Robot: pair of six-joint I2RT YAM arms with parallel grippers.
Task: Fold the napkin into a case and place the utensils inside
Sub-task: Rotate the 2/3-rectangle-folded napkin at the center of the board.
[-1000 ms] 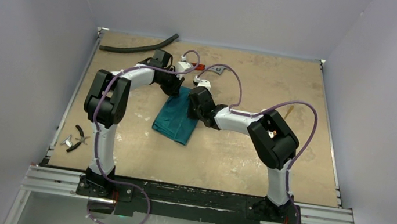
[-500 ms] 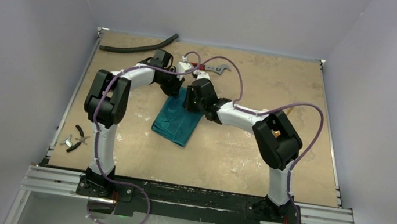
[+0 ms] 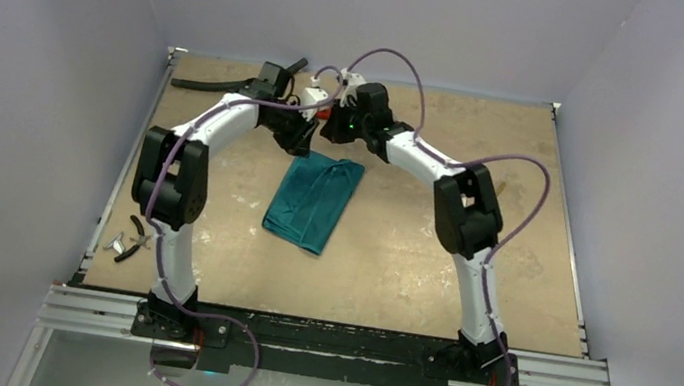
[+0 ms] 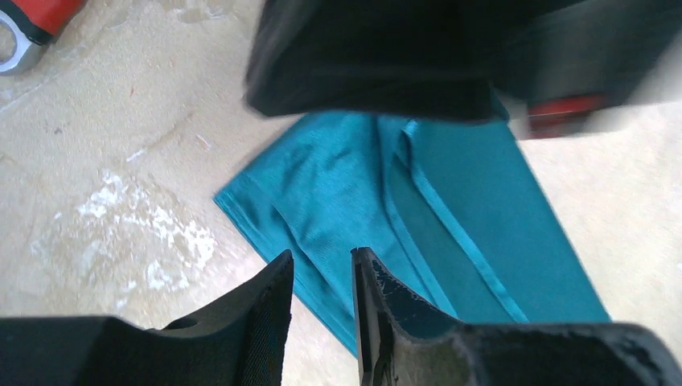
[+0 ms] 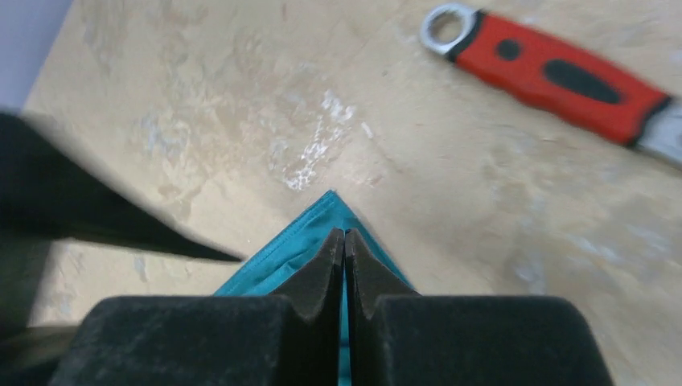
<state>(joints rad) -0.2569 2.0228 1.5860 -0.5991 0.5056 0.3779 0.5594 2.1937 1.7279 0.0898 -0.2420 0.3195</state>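
The teal napkin (image 3: 313,199) lies folded into a long flat strip mid-table, wider at its far end. In the left wrist view the napkin (image 4: 450,201) shows hems and a lengthwise fold. My left gripper (image 3: 303,137) (image 4: 322,256) hovers over its far-left edge with jaws slightly apart and nothing between them. My right gripper (image 3: 334,131) (image 5: 344,233) is shut at a far corner of the napkin (image 5: 281,249). The corner pokes out past the tips, and teal shows in the gap between the fingers. I cannot see the white spoon or the wooden utensil.
A red-handled wrench (image 5: 555,76) lies on the table beyond the napkin and also shows in the left wrist view (image 4: 32,20). A black hose (image 3: 232,85) lies at the far left. Small black pliers (image 3: 138,233) lie near the left edge. Both arms crowd the far centre.
My right gripper moved from over the napkin's upper part toward the far edge. My left gripper rose. The napkin's far end now spreads wider to the right.
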